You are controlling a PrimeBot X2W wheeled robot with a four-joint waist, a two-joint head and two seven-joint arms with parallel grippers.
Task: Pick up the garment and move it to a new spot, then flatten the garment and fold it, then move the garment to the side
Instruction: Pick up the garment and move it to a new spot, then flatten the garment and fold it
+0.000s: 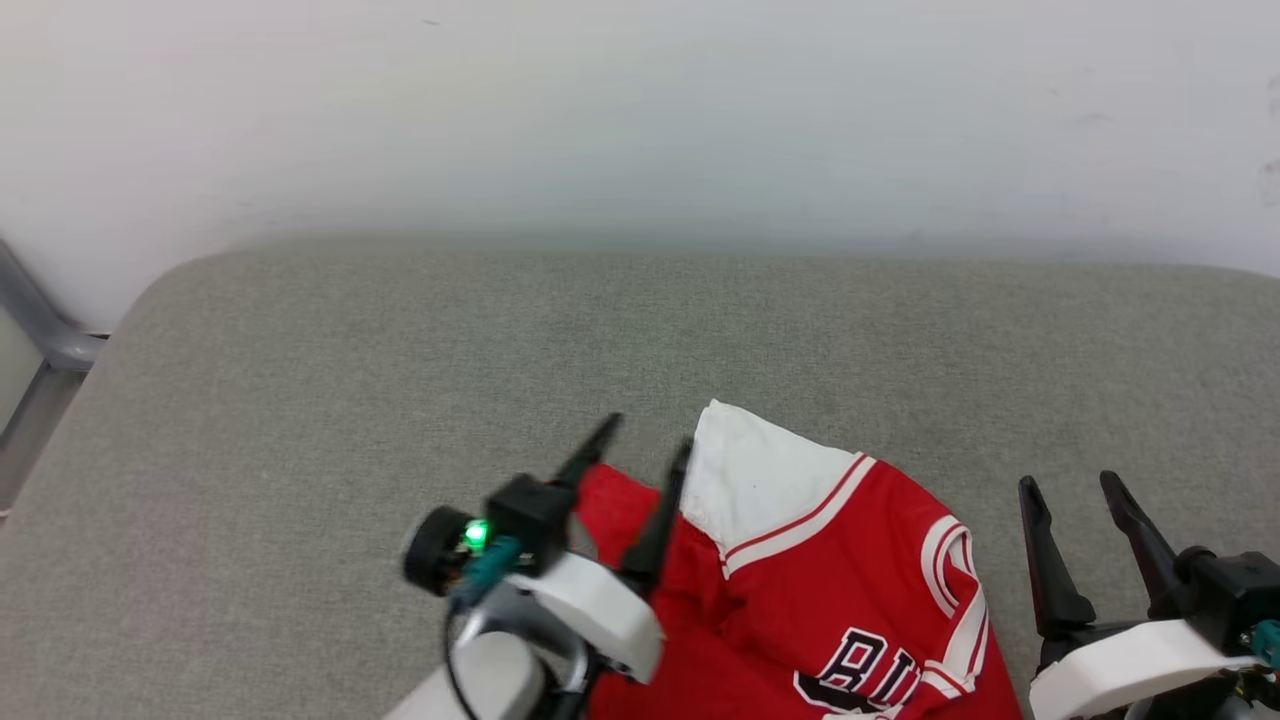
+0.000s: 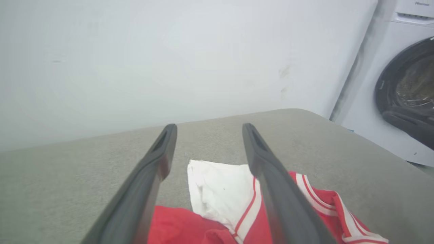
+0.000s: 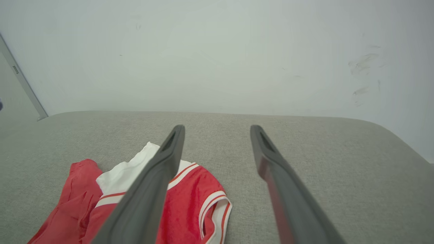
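Observation:
The garment (image 1: pixel 820 590) is a red jersey with a white sleeve, striped trim and dark block letters. It lies crumpled near the front of the grey padded table (image 1: pixel 300 400). My left gripper (image 1: pixel 650 440) is open just above its left part, fingers astride the red cloth beside the white sleeve (image 2: pixel 217 189), holding nothing. In the left wrist view my left gripper (image 2: pixel 208 130) shows both fingers spread over the garment (image 2: pixel 305 203). My right gripper (image 1: pixel 1075 485) stands open to the right of the jersey, over bare table. In the right wrist view the right gripper (image 3: pixel 217 130) has the garment (image 3: pixel 190 200) at its lower left.
A pale wall (image 1: pixel 640 120) rises right behind the table. A grey metal frame (image 1: pixel 40 330) stands past the table's left edge. A white washing machine (image 2: pixel 403 88) with a dark round door stands beyond the table's right end.

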